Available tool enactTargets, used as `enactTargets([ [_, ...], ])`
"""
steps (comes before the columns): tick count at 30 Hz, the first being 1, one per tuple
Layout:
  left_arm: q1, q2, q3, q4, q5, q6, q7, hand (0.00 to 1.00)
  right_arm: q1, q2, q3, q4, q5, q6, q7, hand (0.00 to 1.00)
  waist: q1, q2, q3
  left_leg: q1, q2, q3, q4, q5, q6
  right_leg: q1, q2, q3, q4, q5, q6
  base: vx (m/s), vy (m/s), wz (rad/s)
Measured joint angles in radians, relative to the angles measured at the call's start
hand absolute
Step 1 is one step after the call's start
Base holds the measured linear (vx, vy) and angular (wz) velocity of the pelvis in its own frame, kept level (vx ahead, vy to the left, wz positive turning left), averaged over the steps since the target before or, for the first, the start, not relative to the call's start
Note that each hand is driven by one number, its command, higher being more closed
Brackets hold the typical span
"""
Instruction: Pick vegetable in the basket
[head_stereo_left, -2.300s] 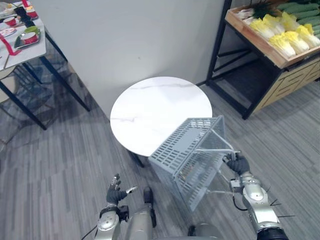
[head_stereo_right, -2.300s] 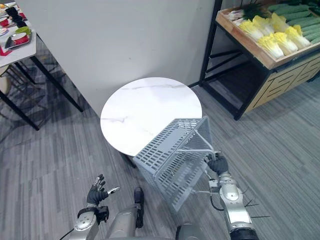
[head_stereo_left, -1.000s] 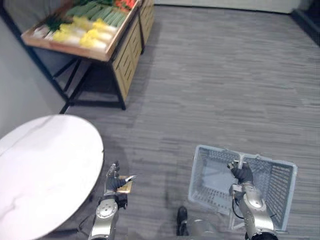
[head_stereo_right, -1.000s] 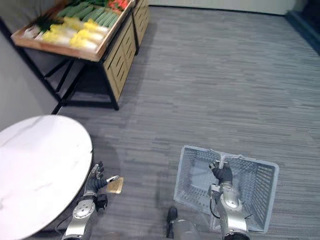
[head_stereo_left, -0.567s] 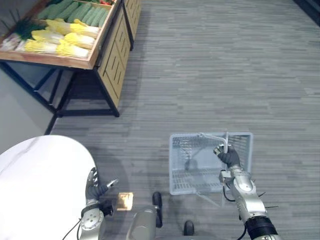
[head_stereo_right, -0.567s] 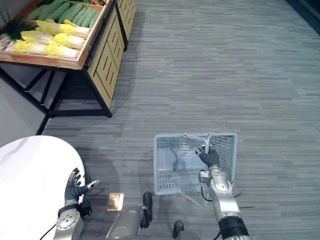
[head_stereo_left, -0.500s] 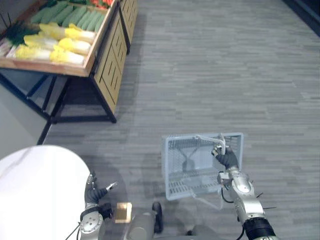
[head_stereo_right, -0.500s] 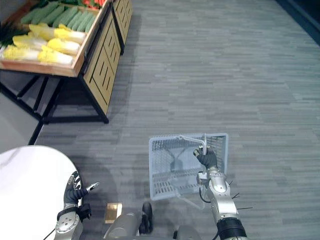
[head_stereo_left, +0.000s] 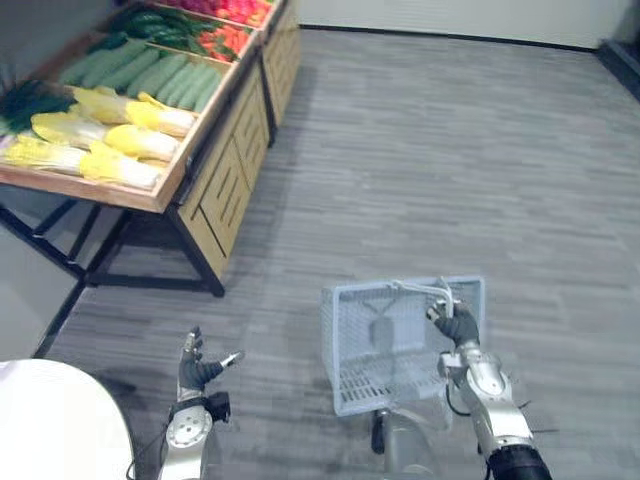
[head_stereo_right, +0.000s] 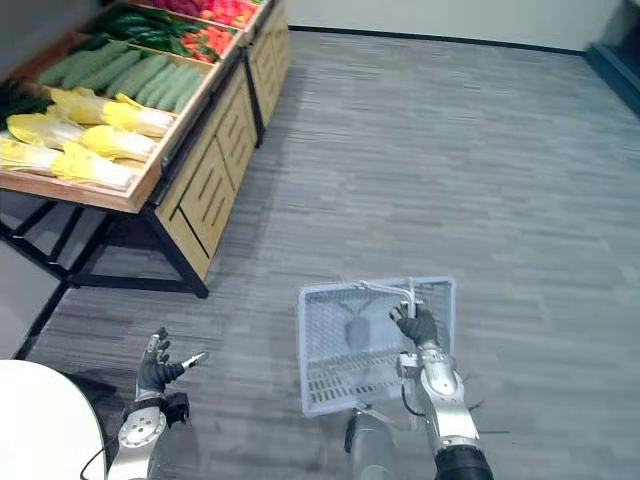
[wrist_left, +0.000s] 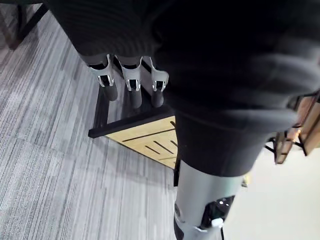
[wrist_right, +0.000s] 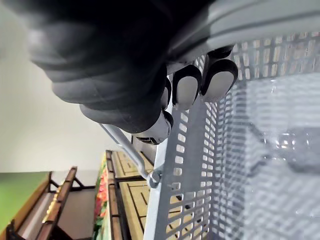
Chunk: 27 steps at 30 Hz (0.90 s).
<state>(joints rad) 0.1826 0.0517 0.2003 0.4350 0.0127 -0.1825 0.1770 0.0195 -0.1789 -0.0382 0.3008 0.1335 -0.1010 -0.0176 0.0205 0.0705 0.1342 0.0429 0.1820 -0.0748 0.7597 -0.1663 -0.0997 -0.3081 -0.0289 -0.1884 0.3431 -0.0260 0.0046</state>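
Right hand (head_stereo_left: 458, 325) was clenched round the handle (head_stereo_left: 415, 290) of the empty grey basket (head_stereo_left: 345, 350), left hand (head_stereo_left: 198, 372) hung loose with nothing in it. The vegetables (head_stereo_left: 110, 140) all sat on the wooden stand (head_stereo_left: 215, 160), well apart from both. My worry: that basket dangled freely, so it could swing and clip the stand on approach

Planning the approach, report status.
Right hand shut on grey basket's handle. Left hand open, holding nothing. Basket holds no vegetables; napa cabbages lie on wooden stand, forward-left.
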Motion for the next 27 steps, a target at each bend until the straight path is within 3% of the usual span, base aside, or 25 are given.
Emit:
enactTargets([
  [1, 0.002, -0.018, -0.004, 0.001, -0.001, 0.001, -0.002, 0.00, 0.020, 0.005, 0.003, -0.026, 0.001, 0.001, -0.006, 1.00, 0.024, 0.009, 0.006, -0.119, 0.083, 0.055, 0.254, 0.106, -0.005, 0.101, 0.044, -0.017, -0.053, -0.034, -0.027, 0.59, -0.208, 0.11],
  [2, -0.007, -0.021, -0.015, 0.003, -0.002, 0.001, -0.002, 0.00, 0.032, 0.015, -0.005, -0.053, 0.003, 0.001, -0.012, 1.00, 0.030, -0.004, 0.015, -0.199, 0.099, 0.108, 0.343, 0.040, 0.042, 0.181, 0.054, -0.022, -0.103, -0.049, -0.039, 0.57, -0.193, 0.15],
  [3, -0.007, -0.021, -0.019, 0.003, -0.003, 0.001, -0.002, 0.00, 0.035, 0.017, -0.005, -0.066, 0.004, 0.001, -0.017, 1.00, 0.029, -0.018, 0.021, -0.236, 0.089, 0.135, 0.341, 0.006, 0.056, 0.219, 0.045, -0.023, -0.132, -0.058, -0.044, 0.63, -0.183, 0.17],
  [4, -0.008, -0.019, -0.024, 0.004, -0.003, 0.001, -0.003, 0.00, 0.040, 0.016, -0.007, -0.091, 0.005, -0.002, -0.024, 1.00, 0.033, -0.043, 0.021, -0.302, 0.052, 0.200, 0.266, -0.048, 0.078, 0.272, 0.023, -0.022, -0.176, -0.072, -0.040, 0.58, -0.121, 0.07],
  [5, -0.010, -0.014, -0.032, 0.003, -0.004, 0.001, -0.003, 0.00, 0.035, 0.015, -0.025, -0.093, 0.008, -0.015, -0.026, 1.00, 0.049, -0.058, 0.024, -0.350, 0.008, 0.246, 0.124, -0.063, 0.098, 0.309, 0.002, -0.010, -0.203, -0.085, -0.032, 0.56, -0.086, -0.07],
  [6, -0.011, -0.011, -0.036, -0.001, -0.004, 0.000, -0.003, 0.00, 0.027, 0.013, -0.036, -0.093, 0.012, -0.016, -0.028, 1.00, 0.054, -0.059, 0.024, -0.377, -0.020, 0.261, 0.000, -0.062, 0.097, 0.333, -0.006, -0.002, -0.219, -0.097, -0.020, 0.34, -0.011, -0.16],
  [7, -0.003, -0.013, -0.033, -0.003, -0.004, 0.000, -0.003, 0.00, 0.022, 0.010, -0.049, -0.093, 0.013, -0.016, -0.028, 1.00, 0.055, -0.054, 0.025, -0.391, -0.031, 0.269, -0.083, -0.058, 0.091, 0.352, -0.006, 0.000, -0.231, -0.105, -0.015, 0.36, 0.046, -0.16],
  [9, 0.015, -0.019, -0.027, -0.008, -0.004, 0.002, -0.002, 0.00, 0.018, -0.006, -0.067, -0.093, 0.013, -0.016, -0.046, 1.00, 0.075, -0.019, 0.023, -0.414, -0.055, 0.298, -0.415, 0.020, 0.023, 0.436, -0.006, 0.009, -0.268, -0.146, 0.021, 0.50, 0.130, -0.17],
  [11, 0.027, -0.029, -0.007, -0.037, -0.004, 0.003, -0.002, 0.00, 0.018, -0.014, -0.070, -0.093, 0.013, -0.015, -0.050, 1.00, 0.082, -0.008, 0.018, -0.414, -0.047, 0.336, -0.503, 0.089, 0.020, 0.479, -0.006, 0.016, -0.280, -0.175, 0.052, 0.59, 0.219, -0.19],
  [12, 0.034, -0.026, 0.009, -0.063, -0.004, 0.002, -0.001, 0.00, 0.020, -0.012, -0.067, -0.090, 0.013, -0.013, -0.053, 1.00, 0.100, -0.015, 0.000, -0.404, -0.050, 0.387, -0.476, 0.183, 0.083, 0.514, -0.023, 0.028, -0.282, -0.206, 0.064, 0.64, 0.222, -0.13],
  [13, 0.032, -0.025, 0.015, -0.070, -0.004, 0.003, -0.001, 0.00, 0.020, -0.014, -0.062, -0.089, 0.013, -0.010, -0.052, 1.00, 0.101, -0.037, -0.008, -0.410, -0.067, 0.400, -0.449, 0.171, 0.134, 0.519, -0.045, 0.031, -0.272, -0.206, 0.069, 0.64, 0.210, -0.01],
  [15, 0.024, -0.031, 0.018, -0.078, -0.003, 0.002, -0.003, 0.00, 0.021, -0.009, -0.063, -0.069, 0.012, -0.004, -0.043, 1.00, 0.103, -0.075, -0.013, -0.387, -0.114, 0.408, -0.407, 0.119, 0.231, 0.484, -0.107, 0.054, -0.124, -0.194, 0.106, 0.68, 0.266, 0.22],
  [17, 0.021, -0.028, 0.029, -0.073, -0.003, 0.005, -0.002, 0.00, 0.012, 0.002, -0.063, -0.038, 0.005, -0.004, -0.036, 1.00, 0.099, -0.100, -0.023, -0.347, -0.156, 0.394, -0.393, 0.041, 0.223, 0.344, -0.152, 0.123, 0.236, -0.162, 0.256, 0.60, 0.220, 0.37],
  [18, 0.012, -0.024, 0.027, -0.070, -0.003, 0.012, -0.002, 0.00, 0.013, 0.004, -0.063, -0.015, -0.002, -0.003, -0.029, 1.00, 0.084, -0.102, -0.023, -0.297, -0.183, 0.365, -0.397, 0.013, 0.229, 0.246, -0.165, 0.164, 0.488, -0.123, 0.272, 0.60, 0.154, 0.71],
  [19, 0.013, -0.018, 0.023, -0.069, -0.003, 0.014, -0.002, 0.00, 0.016, 0.010, -0.061, 0.002, -0.009, 0.002, -0.023, 1.00, 0.072, -0.103, -0.021, -0.237, -0.204, 0.338, -0.420, 0.002, 0.236, 0.206, -0.173, 0.160, 0.609, -0.126, 0.267, 0.72, 0.157, 0.91],
  [20, 0.013, -0.008, 0.004, -0.069, -0.003, 0.015, -0.001, 0.00, 0.031, 0.019, -0.059, 0.012, -0.011, 0.004, -0.020, 1.00, 0.067, -0.099, -0.018, -0.142, -0.220, 0.308, -0.475, 0.000, 0.239, 0.170, -0.177, 0.142, 0.675, -0.150, 0.222, 0.59, 0.106, 0.73],
  [23, 0.006, 0.015, -0.011, -0.068, -0.011, 0.011, -0.001, 0.00, 0.044, 0.020, -0.021, -0.007, -0.011, 0.000, -0.005, 1.00, 0.043, -0.089, -0.017, 0.001, -0.220, 0.218, -0.565, -0.005, 0.240, 0.038, -0.138, 0.084, 0.528, -0.215, 0.102, 0.52, 0.012, 0.79],
  [24, -0.008, 0.021, -0.013, -0.060, -0.013, 0.011, -0.002, 0.00, 0.051, 0.019, -0.023, -0.015, -0.011, -0.002, -0.002, 1.00, 0.035, -0.090, -0.017, 0.014, -0.217, 0.191, -0.571, -0.010, 0.237, 0.001, -0.117, 0.091, 0.421, -0.217, 0.094, 0.55, -0.115, 1.30],
  [25, -0.022, 0.014, -0.015, -0.055, -0.020, 0.011, -0.001, 0.00, 0.058, 0.018, -0.028, -0.024, -0.009, -0.003, -0.002, 1.00, 0.017, -0.089, -0.017, 0.039, -0.212, 0.135, -0.568, -0.040, 0.222, -0.032, -0.078, 0.151, 0.211, -0.187, 0.094, 0.56, -0.174, 1.21],
  [27, -0.030, 0.012, -0.024, -0.047, -0.020, 0.011, -0.001, 0.00, 0.078, 0.018, -0.033, -0.051, -0.009, -0.002, -0.002, 1.00, 0.014, -0.092, -0.018, 0.065, -0.213, 0.093, -0.558, -0.076, 0.206, -0.046, -0.051, 0.241, 0.064, -0.131, 0.105, 0.42, -0.180, 1.02],
])
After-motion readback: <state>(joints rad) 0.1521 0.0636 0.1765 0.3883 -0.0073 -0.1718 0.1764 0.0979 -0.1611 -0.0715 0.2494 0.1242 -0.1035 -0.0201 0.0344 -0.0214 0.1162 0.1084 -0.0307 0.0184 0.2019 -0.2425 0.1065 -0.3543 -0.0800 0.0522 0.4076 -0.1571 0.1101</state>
